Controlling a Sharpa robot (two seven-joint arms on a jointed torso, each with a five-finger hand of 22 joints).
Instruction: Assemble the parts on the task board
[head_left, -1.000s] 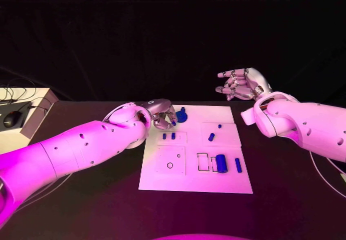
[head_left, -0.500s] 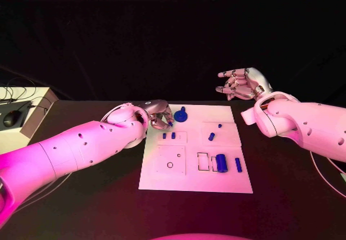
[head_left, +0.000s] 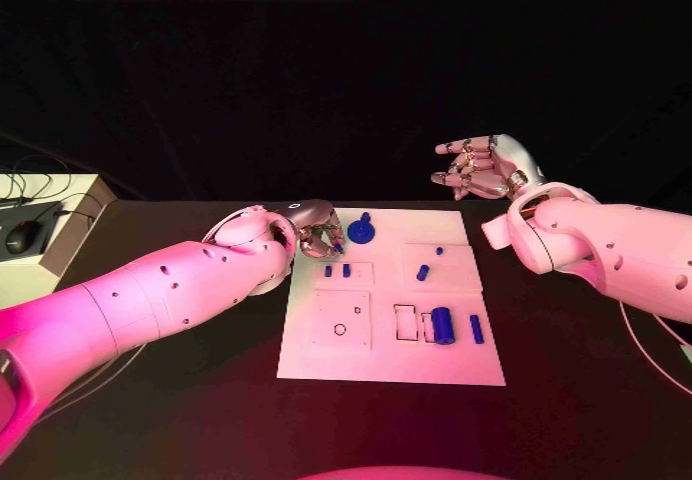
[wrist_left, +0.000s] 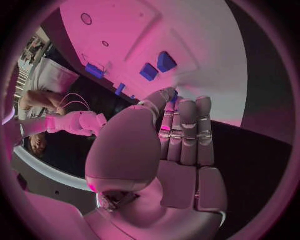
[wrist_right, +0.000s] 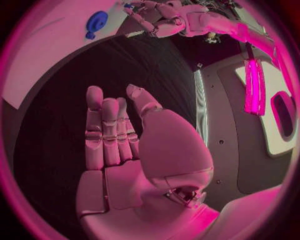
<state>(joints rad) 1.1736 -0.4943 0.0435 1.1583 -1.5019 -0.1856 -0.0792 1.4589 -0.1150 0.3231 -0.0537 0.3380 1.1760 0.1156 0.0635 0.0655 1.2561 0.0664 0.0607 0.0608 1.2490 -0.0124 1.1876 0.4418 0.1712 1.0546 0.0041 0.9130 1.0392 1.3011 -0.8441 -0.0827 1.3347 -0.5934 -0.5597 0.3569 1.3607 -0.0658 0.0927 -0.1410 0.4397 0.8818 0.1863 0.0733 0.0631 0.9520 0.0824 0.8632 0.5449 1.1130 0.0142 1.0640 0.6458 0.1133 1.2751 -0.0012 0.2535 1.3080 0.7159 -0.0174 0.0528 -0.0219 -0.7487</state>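
The left hand (head_left: 317, 228), fingers drawn together and holding a small blue part, hovers beside the round blue plastic part (head_left: 361, 231) at the white task board's (head_left: 389, 370) far edge; next, place the held part on the board. The right hand (head_left: 483, 168) waits spread.

The white task board (head_left: 389, 345) lies flat mid-desk, bearing small blue parts: a round disc piece (head_left: 361, 232) at its far edge, two short pegs (head_left: 338, 271), a tilted peg (head_left: 423, 273), and a cylinder (head_left: 443, 327) beside a thin bar (head_left: 476, 330).
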